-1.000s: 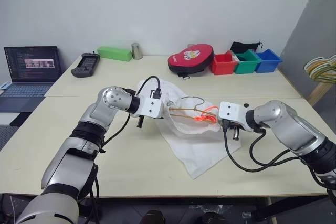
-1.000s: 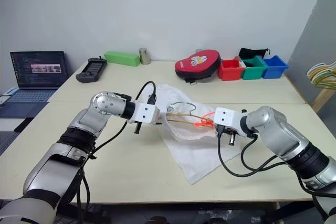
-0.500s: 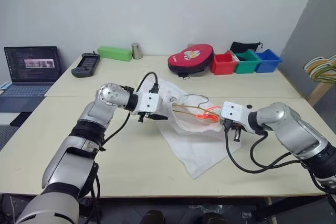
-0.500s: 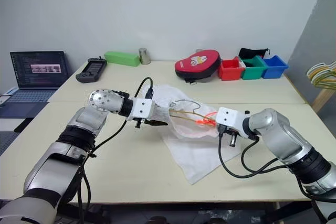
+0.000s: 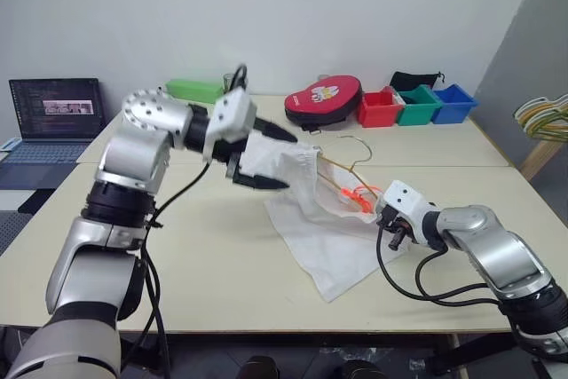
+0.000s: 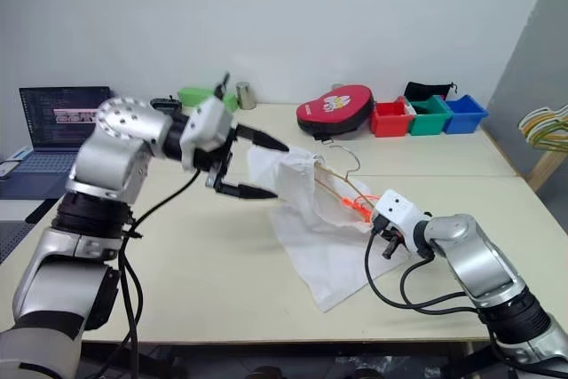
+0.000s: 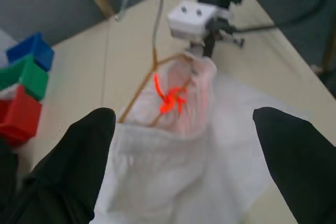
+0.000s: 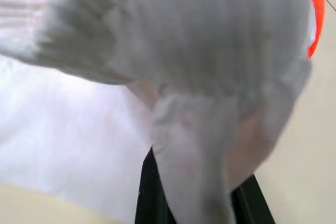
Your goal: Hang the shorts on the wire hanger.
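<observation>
- Stretching across the middle of the bench (image 5: 133, 246), the shorts (image 5: 324, 241) lay partly flat and partly lifted; their waistband end was bunched and raised toward the left hand (image 5: 266, 157), while the lower part spread out on the bench toward the near edge.
- The left hand was raised above the bench with its two black fingers (image 5: 275, 132) spread wide, one above and one below the bunched edge of the cloth; whether either finger touched the fabric could not be told, and the left wrist view showed an open gap with the shorts between and beyond the fingers.
- The right hand (image 5: 383, 224) sat low at the bench, on the far side of the waistband from the left hand; its fingers were pressed together on a fold of the shorts, as the right wrist view showed white cloth pinched over them.
- The wire hanger (image 5: 335, 169) ran with its long axis slanting from near the left hand down toward the right hand, its hook (image 5: 356, 150) rising free above the cloth, and its lower bar seemingly inside the waistband beside the orange-red cord (image 5: 358, 197).
- Judged from this, the coming move turned on the right hand, the one closed on the shorts; the cloth lay between its fingers, along the line the hanger followed.
</observation>
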